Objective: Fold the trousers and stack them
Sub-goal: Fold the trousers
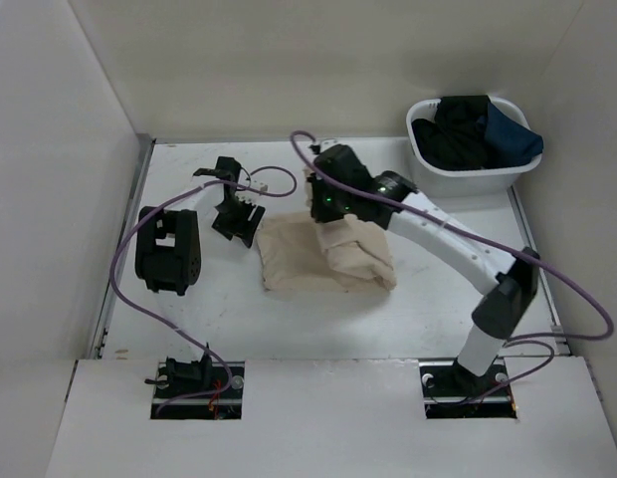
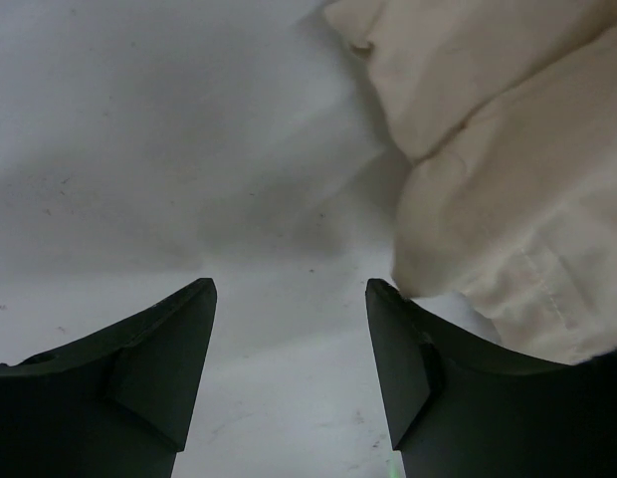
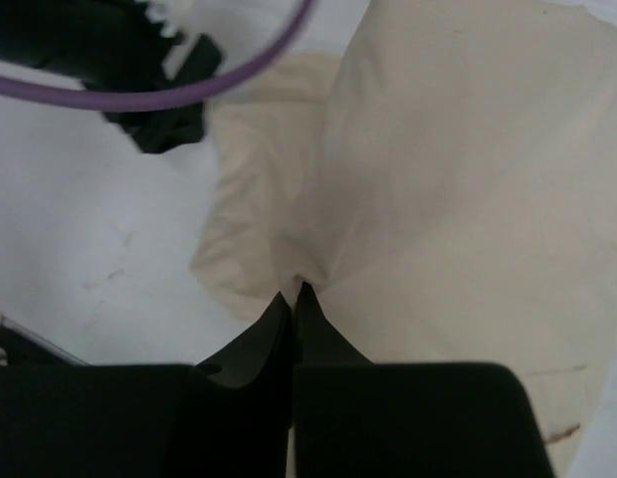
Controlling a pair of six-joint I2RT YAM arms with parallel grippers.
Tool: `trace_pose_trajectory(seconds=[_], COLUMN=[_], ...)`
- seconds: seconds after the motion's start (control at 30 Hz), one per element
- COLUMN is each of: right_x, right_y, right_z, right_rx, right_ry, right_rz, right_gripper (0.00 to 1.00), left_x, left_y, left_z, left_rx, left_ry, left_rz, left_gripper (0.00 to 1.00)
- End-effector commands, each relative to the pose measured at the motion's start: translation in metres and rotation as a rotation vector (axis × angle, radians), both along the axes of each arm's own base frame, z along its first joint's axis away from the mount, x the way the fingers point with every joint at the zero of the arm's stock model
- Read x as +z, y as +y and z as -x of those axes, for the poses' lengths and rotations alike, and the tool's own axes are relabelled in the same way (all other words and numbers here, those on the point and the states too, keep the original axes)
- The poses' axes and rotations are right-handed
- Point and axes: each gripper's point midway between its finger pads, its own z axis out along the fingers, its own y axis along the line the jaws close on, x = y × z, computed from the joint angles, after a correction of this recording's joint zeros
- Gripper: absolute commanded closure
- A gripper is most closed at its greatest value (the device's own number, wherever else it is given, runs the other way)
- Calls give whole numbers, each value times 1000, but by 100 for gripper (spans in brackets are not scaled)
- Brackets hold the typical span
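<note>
Trousers [image 1: 326, 257] are lying in a rumpled cream heap at the middle of the table [image 1: 189, 319], with one layer doubled over on the right side of the pile.

Right gripper [image 3: 294, 293] is moving high above the heap, jaws pressed together on a small pinch of the cloth; creases are fanning out from the fingertips.

Left gripper [image 2: 289, 289] is hovering just off the heap's left edge, jaws standing well apart and gripping nothing, bare table showing between them.

Top view is giving the whole layout, but the right wrist body is covering its own fingertips there. The right wrist view is showing the pinch itself (and a purple cable [image 3: 189, 92] crossing its upper left corner).

Left wrist view is showing the cloth edge filling its upper right, lying near the right-hand finger; contact cannot be judged.

Only the top view is taking in the white basket [image 1: 458, 177] at upper right, holding dark garments [image 1: 473, 129], well apart from the heap.
</note>
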Motion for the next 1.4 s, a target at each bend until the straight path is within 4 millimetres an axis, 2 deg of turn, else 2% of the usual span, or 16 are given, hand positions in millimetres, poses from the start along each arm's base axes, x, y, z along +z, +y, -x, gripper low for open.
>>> trace_pose_trajectory(seconds=[0.0,0.1,0.23,0.37,0.43,0.5,0.57,0.67,0.73,0.8,0.93,1.0,1.1,1.17,1.27,1.37], right_x=[20,0,-27,-46,-51,-50,-35,11,41,44,-12,-48,-101,-136,-188,-224], right_y=[48,92,123,148,166,185,204,216,202,169,47,-6,-44,-56,-83,-115], right_z=[-7,-10,-16,-21,-18,-13,-1,24,36,30,-7,-12,-8,-2,11,30], right_rx=[21,84,80,128,180,254,361,527,561,447,36,-134,-254,-311,-459,-639], right_ry=[-53,-33,13,23,26,17,-10,-123,-217,-234,-118,-47,68,161,289,352], right_rz=[-42,-58,-120,-158,-188,-233,-300,-395,-435,-426,-336,-314,-322,-334,-307,-288], right_gripper=[100,100,97,89,77,52,47,35,31,30,39,56,69,77,87,95], left_x=[-1,-9,-12,-14,-12,-7,1,28,61,93,145,150,126,94,35,-1], left_y=[6,4,4,13,19,27,39,60,69,69,34,-5,-78,-109,-115,-105], left_z=[-20,-29,-45,-60,-65,-72,-81,-94,-100,-96,-57,-29,28,61,85,88], left_rx=[51,54,74,120,127,142,168,209,218,199,68,-21,-215,-309,-358,-353], left_ry=[-54,-56,-67,-82,-95,-113,-141,-209,-286,-352,-419,-406,-283,-179,-69,-40], left_rz=[23,53,90,96,95,95,88,68,52,45,62,138,289,305,194,97], left_gripper=[40,41,42,42,42,41,40,40,40,38,36,34,34,35,39,40])
